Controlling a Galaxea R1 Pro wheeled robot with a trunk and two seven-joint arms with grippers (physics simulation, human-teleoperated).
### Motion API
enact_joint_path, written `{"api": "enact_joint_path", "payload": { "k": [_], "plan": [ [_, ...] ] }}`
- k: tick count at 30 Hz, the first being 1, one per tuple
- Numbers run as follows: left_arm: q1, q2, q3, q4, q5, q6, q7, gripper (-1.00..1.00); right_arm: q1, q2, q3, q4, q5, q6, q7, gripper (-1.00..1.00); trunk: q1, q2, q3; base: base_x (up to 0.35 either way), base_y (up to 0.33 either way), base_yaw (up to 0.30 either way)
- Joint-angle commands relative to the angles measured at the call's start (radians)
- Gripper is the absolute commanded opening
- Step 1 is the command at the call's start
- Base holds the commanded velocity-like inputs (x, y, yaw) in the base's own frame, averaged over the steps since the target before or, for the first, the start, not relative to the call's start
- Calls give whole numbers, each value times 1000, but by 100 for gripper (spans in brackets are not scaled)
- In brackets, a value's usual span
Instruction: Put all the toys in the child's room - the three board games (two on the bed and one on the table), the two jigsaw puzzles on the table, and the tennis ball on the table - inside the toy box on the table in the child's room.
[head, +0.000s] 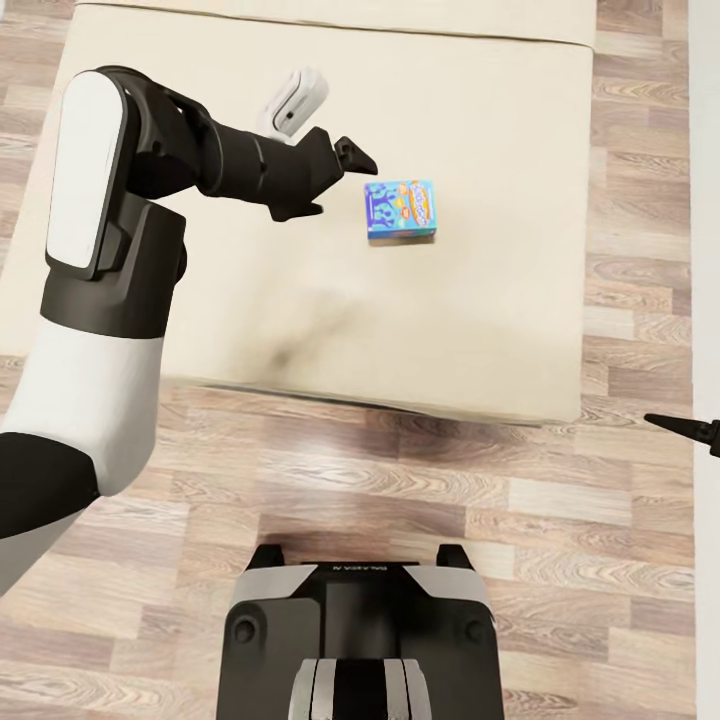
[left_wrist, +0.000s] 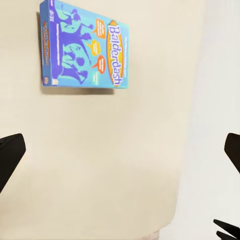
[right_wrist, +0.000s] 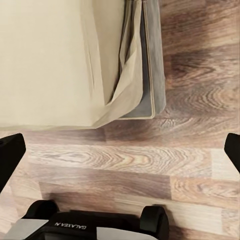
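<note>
**Blue board game flat on bed, left arm poised beside it, nothing held**

Nearest the head camera sits the robot's own base (head: 360, 630), parked on the wood floor (head: 420, 480) at the foot of the bed (head: 500, 330). One blue board game (head: 401, 210) lies flat on the cream cover, lid up, well in from every edge. Its lid reads "Balderdash" in the left wrist view (left_wrist: 82, 46).

Left gripper (head: 335, 170) hovers just beside the box, on its left, with its fingers spread wide and empty. Right gripper (head: 690, 430) pokes in at the frame edge over the floor; both its fingers sit far apart in its wrist view, nothing between them.

Assessment: the box looks like rigid, light cardboard with a glossy, likely slippery lid. Lying flat on soft bedding, it offers little side wall. Best hold is probably across the two long edges near the middle, pressing slightly into the mattress. A loose lid could lift off.
</note>
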Motion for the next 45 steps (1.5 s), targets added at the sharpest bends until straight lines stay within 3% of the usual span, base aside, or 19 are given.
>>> {"api": "enact_joint_path", "payload": {
  "k": [1, 19, 45],
  "plan": [
    [0, 0, 0, -1, 10, 2, 10, 100, 0, 0, -5, -2, 5, 5, 7, 100, 4, -8, -2, 0, 0, -73],
    [0, 4, -1, -1, 13, 3, 10, 100, 18, 4, -20, -24, 5, 5, 7, 100, 73, -134, -31, 0, 0, -73],
    [9, 32, 3, -15, 17, 1, 4, 100, 23, 50, -19, -58, 10, 5, 6, 100, 173, -316, -72, 0, 0, -73]
  ]
}}
